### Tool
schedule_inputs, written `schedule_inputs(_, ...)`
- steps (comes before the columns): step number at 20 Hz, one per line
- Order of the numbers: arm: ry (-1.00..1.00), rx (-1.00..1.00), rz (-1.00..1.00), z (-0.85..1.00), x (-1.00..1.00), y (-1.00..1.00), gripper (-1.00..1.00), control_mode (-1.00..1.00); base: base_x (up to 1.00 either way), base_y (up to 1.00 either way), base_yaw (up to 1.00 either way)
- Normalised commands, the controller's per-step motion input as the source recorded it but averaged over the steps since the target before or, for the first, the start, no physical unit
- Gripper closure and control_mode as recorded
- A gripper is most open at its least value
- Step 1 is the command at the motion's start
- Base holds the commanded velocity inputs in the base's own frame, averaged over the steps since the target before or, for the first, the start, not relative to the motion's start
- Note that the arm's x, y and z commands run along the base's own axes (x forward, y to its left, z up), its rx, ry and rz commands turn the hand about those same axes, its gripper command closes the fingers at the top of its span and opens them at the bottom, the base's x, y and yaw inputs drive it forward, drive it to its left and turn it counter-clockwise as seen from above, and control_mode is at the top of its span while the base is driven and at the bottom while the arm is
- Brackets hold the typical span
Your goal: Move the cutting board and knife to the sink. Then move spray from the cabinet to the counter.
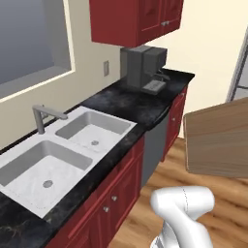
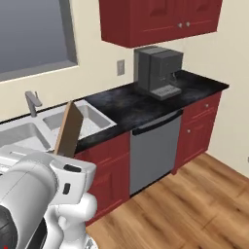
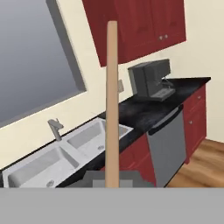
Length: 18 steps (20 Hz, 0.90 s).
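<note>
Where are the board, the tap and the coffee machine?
board (image 1: 218,140), left base view, middle of its flat face
tap (image 1: 42,116), left base view, its upright post
coffee machine (image 2: 158,70), right base view, its front

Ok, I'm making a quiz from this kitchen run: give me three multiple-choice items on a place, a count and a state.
1. Where is the cutting board?
A. in the sink
B. held up off the counter
C. on the floor

2. How many basins has the sink?
A. one
B. two
C. three

3. The cabinet doors are:
A. shut
B. wide open
C. missing

Answers: 1 B, the board stands on edge in the claw in the hand view. 2 B, two basins lie side by side. 3 A, both panels sit flush.
</note>
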Motion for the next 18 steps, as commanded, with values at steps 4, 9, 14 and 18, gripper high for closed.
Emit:
schedule_inputs(4, 0.00, 0.00, 0.00, 0.00, 0.00, 0.00, 1.00, 1.00, 0.15, 0.12, 0.61)
schedule_inputs(9, 0.00, 0.00, 0.00, 0.00, 0.00, 0.00, 1.00, 1.00, 0.27, 0.12, 0.58)
schedule_inputs(14, 0.00, 0.00, 0.00, 0.00, 0.00, 0.00, 1.00, 1.00, 0.49, 0.02, 0.53)
schedule_inputs(18, 0.00, 0.00, 0.00, 0.00, 0.00, 0.00, 1.00, 1.00, 0.69, 0.00, 0.48)
